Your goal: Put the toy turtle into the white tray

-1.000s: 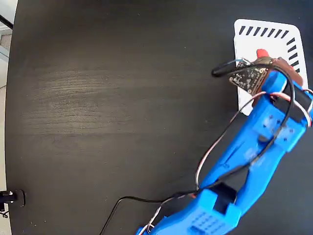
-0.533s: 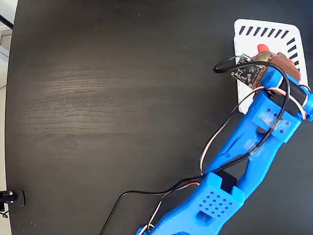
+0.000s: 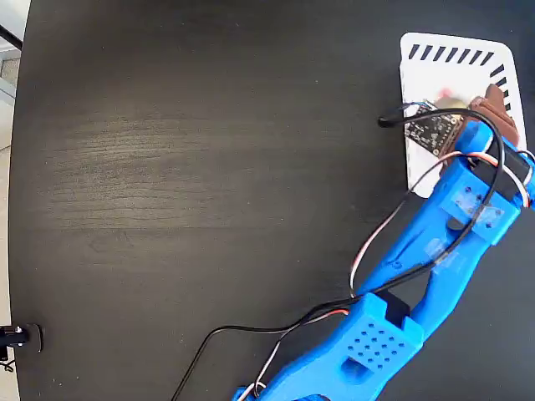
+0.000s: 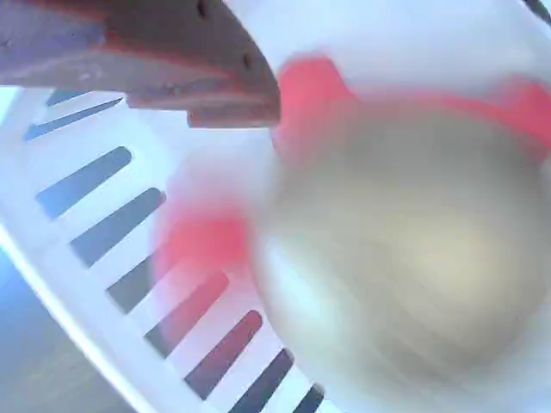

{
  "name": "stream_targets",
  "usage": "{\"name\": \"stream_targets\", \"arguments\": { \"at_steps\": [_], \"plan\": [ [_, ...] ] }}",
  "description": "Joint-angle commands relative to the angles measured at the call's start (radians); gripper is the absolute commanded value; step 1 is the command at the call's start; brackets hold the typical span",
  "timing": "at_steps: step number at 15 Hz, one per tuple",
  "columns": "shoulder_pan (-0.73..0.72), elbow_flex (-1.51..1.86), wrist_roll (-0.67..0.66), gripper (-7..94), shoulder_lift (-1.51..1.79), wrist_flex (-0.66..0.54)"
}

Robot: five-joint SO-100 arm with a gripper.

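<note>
The blue arm (image 3: pixel 435 267) reaches from the bottom edge toward two o'clock across the black counter (image 3: pixel 209 167), its jaws (image 3: pixel 481 107) over the white tray (image 3: pixel 451 71) at the upper right of the fixed view. In the wrist view the toy turtle (image 4: pixel 405 249) is a motion-smeared tan dome with red limbs above the tray's dark slots, at about four o'clock from the one brown finger (image 4: pixel 155 60) that shows. I cannot tell whether the jaws are apart or clamped on it.
</note>
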Motion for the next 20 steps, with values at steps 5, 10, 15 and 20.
{"name": "stream_targets", "arguments": {
  "at_steps": [5, 10, 15, 20],
  "plan": [
    [0.021, -0.112, -0.026, 68, 0.051, 0.009],
    [0.018, -0.109, -0.031, 31, 0.094, 0.017],
    [-0.017, -0.021, -0.021, 0, 0.19, 0.018],
    [-0.253, 0.344, 0.127, 0, 0.471, -0.051]
  ]
}}
